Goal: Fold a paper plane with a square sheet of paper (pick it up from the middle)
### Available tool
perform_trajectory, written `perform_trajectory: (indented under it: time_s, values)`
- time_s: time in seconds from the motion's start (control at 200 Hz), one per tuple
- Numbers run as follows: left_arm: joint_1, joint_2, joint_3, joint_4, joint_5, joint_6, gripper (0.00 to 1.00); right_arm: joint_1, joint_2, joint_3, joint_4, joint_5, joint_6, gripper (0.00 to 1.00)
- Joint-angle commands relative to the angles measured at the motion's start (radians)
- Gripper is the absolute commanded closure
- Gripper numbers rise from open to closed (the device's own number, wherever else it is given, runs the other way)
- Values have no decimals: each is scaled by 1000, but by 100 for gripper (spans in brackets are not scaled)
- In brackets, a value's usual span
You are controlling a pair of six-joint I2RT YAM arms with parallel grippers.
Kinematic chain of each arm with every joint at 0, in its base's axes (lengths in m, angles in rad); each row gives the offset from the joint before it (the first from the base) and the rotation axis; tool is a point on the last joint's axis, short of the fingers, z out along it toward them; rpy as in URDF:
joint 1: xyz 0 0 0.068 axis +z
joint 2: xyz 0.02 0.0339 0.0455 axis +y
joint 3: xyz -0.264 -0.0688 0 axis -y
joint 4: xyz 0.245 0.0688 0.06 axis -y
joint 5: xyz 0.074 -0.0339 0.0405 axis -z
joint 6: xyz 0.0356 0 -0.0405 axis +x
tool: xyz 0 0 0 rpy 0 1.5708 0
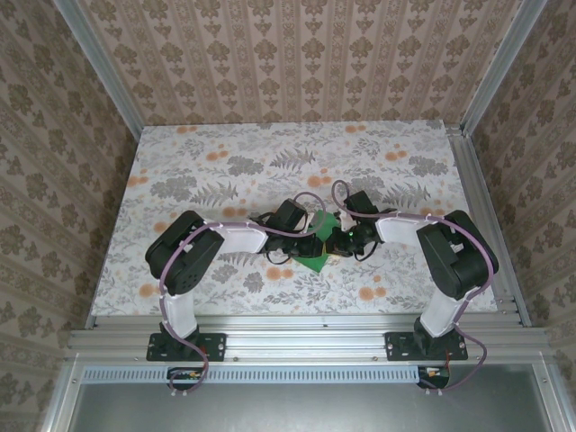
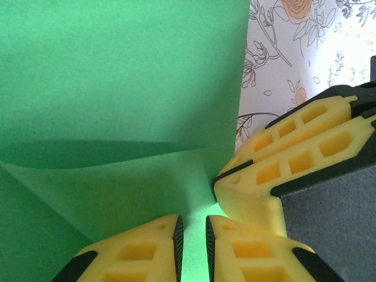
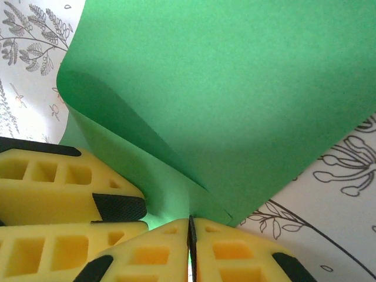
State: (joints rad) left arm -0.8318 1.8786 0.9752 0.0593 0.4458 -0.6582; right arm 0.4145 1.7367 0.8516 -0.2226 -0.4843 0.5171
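Observation:
The square sheet of paper (image 1: 316,260) is bright green and lies partly folded at the table's centre, between both grippers. In the left wrist view one flap of the sheet (image 2: 117,76) curls up over a lower layer. My left gripper (image 2: 194,222) stands just over the sheet with its jaws a narrow gap apart, and green paper shows through the gap. My right gripper (image 3: 191,221) is nearly shut at the sheet (image 3: 235,88) where a fold edge runs into its tips. Its yellow fingers (image 2: 258,194) press in close beside the left ones. The left fingers (image 3: 59,182) show at the left of the right wrist view.
The floral tabletop (image 1: 225,180) spreads around the sheet, with free room to the back and both sides. Patterned walls (image 1: 306,54) and aluminium rails (image 1: 297,340) enclose it. Both arms (image 1: 193,247) (image 1: 454,247) bend inward from the near edge.

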Motion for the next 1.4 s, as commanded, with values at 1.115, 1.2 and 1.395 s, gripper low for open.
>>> perform_trajectory:
  time_s: [1.115,1.2,1.395]
  values:
    - [-81,-64,-99,30,86,4,86,2,49,-8,-66,47,-29,89]
    - [-87,-63,-99,13,90,15,86,1,48,-13,-58,39,-25,89]
    - [-92,-59,-99,-27,87,40,86,2,39,-19,-49,20,-20,89]
